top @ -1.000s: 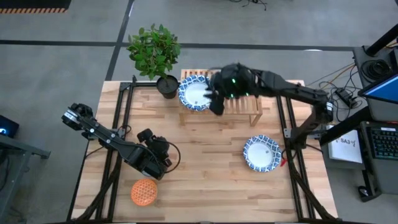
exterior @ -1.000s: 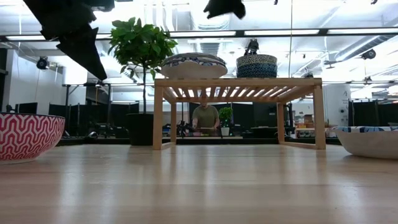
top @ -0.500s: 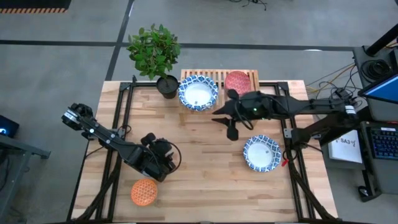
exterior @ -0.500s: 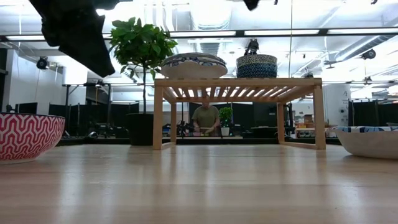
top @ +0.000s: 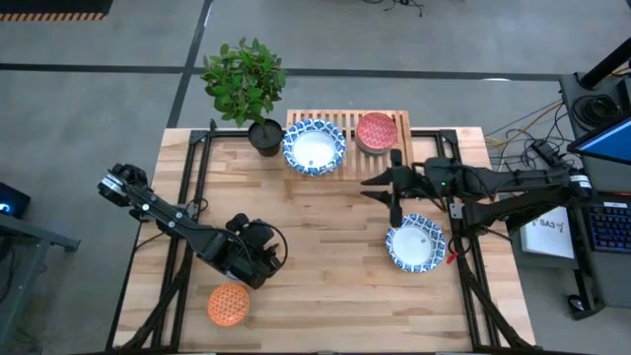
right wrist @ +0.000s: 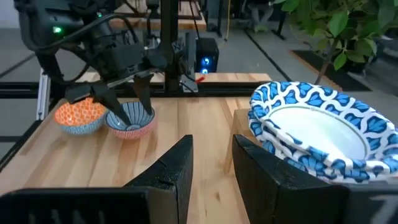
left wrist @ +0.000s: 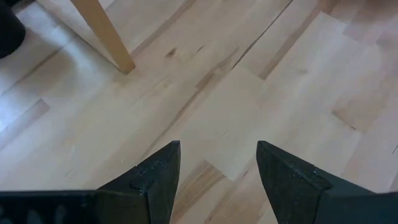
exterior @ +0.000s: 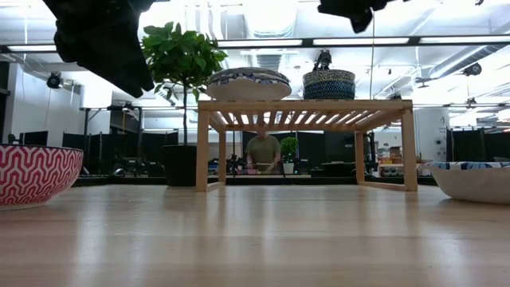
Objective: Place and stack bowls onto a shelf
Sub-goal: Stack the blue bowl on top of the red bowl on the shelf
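Right claw (top: 391, 197) empty, fingers slightly parted, above tabletop (top: 325, 276), loose blue bowl (top: 414, 243) just below-right. Shelf (top: 350, 123) behind holds blue stack (top: 314, 148), red bowl (top: 376, 131). Left claw (top: 258, 258) open; orange bowl (top: 228, 304) beside it. Roughly half done.

Two dark, near-black jointed arms. Left arm (top: 168, 215) built of slim matte links with a bulky wrist housing and a thin black cable looped beside it. Right arm (top: 503, 183) likewise black, long and slender. Wedge-shaped matte black fingers (left wrist: 160, 171) with squared tips; same blunt dark fingers (right wrist: 177, 165) on the other wrist.
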{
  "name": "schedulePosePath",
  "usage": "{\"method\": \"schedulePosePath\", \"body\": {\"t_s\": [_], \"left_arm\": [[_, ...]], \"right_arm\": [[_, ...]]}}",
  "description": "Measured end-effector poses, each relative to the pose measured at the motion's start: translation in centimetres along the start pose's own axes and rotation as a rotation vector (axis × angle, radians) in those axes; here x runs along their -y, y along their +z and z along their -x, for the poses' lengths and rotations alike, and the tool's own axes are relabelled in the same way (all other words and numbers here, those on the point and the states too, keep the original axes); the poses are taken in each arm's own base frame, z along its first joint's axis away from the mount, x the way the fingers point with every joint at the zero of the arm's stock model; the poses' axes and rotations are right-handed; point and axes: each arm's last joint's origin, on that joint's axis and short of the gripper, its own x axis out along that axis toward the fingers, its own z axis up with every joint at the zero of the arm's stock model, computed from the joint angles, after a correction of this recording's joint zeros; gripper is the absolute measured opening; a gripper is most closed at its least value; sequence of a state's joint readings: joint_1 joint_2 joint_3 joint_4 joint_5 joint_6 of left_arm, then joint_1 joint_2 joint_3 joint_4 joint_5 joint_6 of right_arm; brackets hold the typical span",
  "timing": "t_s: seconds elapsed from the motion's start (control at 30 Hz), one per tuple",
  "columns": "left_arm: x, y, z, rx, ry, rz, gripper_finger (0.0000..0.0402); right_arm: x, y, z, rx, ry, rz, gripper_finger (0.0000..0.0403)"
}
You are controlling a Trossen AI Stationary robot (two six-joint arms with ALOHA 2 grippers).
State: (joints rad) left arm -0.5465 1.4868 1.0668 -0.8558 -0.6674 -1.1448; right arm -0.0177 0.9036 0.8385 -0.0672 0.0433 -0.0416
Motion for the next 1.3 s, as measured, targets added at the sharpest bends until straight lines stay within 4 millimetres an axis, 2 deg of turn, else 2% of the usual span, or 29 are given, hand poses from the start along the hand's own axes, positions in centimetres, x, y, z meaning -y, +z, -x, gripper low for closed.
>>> {"method": "schedulePosePath", "body": {"t_s": [0.33, 0.67, 1.1, 1.3], "left_arm": [[0.0, 0.0, 0.0, 0.002, -0.003, 0.053, 0.0194], [-0.1, 0.3, -0.2, -0.004, 0.001, 0.116, 0.0194], [-0.7, 1.0, -1.2, -0.163, -0.014, 0.227, 0.0194], [-1.4, 1.3, -1.9, -0.335, -0.013, 0.270, 0.0194]], "right_arm": [[0.0, -2.4, 2.4, 0.092, -0.003, -0.001, 0.0089], [-0.1, -4.4, 2.7, 0.124, 0.023, 0.000, 0.0089], [-0.2, -4.7, 2.6, 0.144, 0.019, 0.047, 0.0084], [-0.2, -4.7, 2.6, 0.148, 0.018, 0.041, 0.0078]]}}
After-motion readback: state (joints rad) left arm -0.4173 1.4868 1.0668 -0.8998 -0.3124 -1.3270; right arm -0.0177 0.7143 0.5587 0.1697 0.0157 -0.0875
